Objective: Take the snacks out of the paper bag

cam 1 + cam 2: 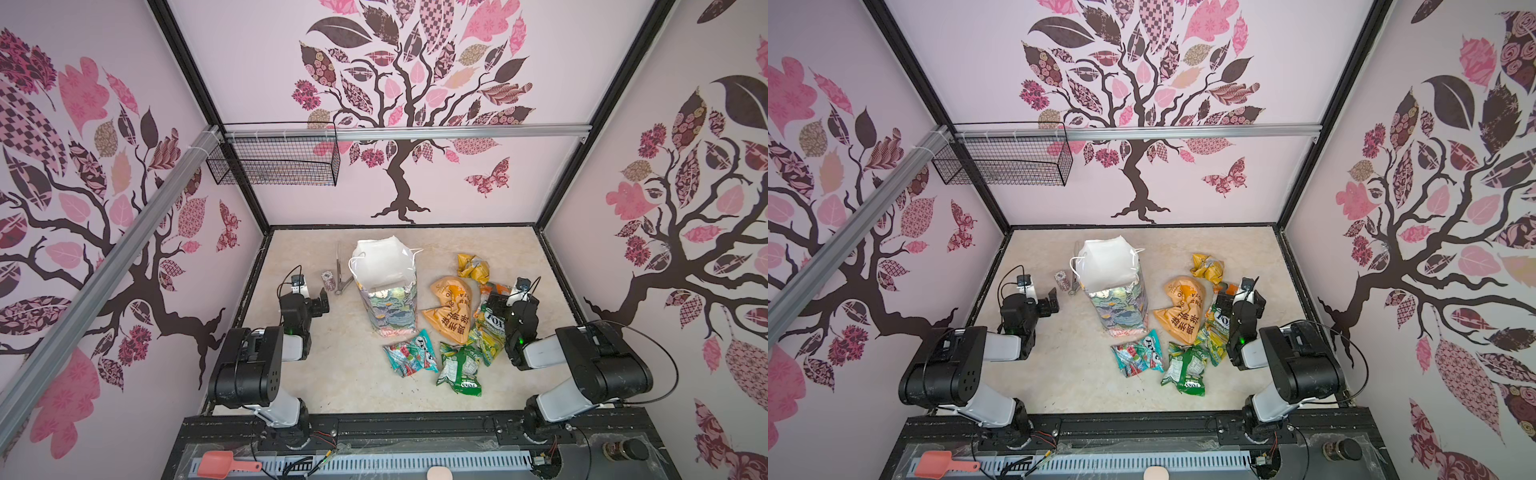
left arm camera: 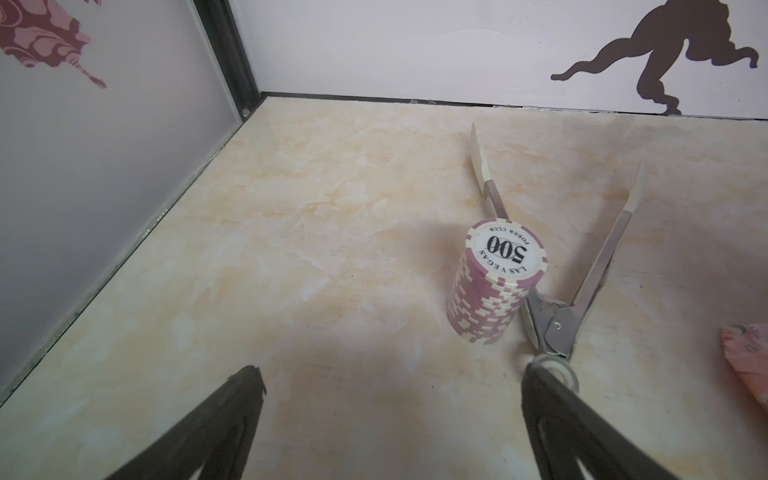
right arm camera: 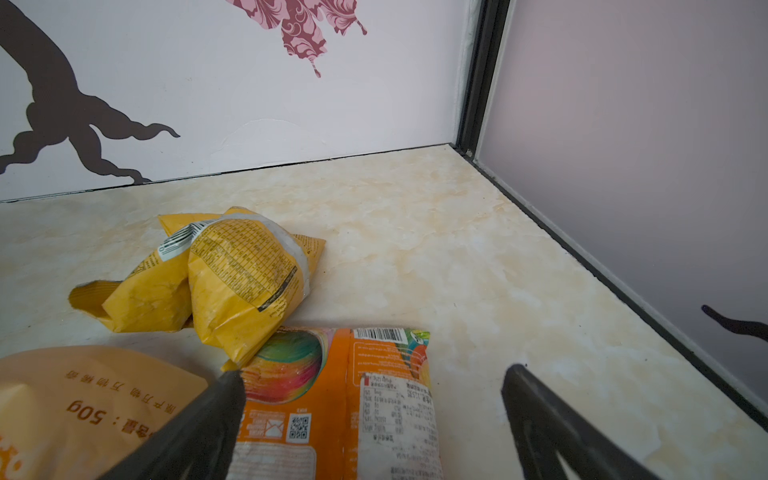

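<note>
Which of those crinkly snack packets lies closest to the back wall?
The small crumpled yellow plastic packet; it lies behind all the others, beyond the large orange packet with dark Chinese characters.

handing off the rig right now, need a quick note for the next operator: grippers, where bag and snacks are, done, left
Left gripper: open, empty, near the poker chip stack and tongs.
Right gripper: open, empty, over the orange-white packet.
Paper bag: upright; only white inside shows.
On the table right of it: large orange packet, yellow packet, FOX'S packet, teal-red packet, green packet.
Done: six packets out. Left: check the bag's bottom, not fully visible.
</note>
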{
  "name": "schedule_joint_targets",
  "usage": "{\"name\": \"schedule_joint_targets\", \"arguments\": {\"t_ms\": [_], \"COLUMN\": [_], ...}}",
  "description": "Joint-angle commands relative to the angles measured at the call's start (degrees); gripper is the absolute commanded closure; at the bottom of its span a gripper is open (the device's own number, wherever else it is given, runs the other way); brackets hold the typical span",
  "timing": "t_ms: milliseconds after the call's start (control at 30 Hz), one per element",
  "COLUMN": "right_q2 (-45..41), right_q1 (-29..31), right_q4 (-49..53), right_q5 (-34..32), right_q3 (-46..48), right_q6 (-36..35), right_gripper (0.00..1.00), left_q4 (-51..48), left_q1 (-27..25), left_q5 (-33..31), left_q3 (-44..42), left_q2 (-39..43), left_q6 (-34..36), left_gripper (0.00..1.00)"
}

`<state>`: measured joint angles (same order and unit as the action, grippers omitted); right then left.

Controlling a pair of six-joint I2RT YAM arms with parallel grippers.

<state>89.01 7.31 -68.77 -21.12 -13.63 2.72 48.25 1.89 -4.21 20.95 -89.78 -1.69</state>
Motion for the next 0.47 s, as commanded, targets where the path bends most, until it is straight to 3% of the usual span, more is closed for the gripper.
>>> {"name": "schedule_joint_targets", "arguments": {"t_ms": [0, 433], "right_q2": [0.47, 0.11], "right_q1": [-0.38, -1.64], "right_q4": [-0.66, 0.50], "right_q5": [0.16, 2.41], "right_q3": [-1.27, -1.58], "right_q6": [-0.17, 0.33], "right_gripper": [0.00, 0.00], "left_q4": [0.46, 0.25], "left_q1": [0.04, 0.04], "left_q5": [0.91, 0.94], "left_q3": [1.48, 1.51], "left_q2": [0.48, 0.57], "left_q6": [-0.45, -0.44], "left_gripper": [0.01, 0.01]}}
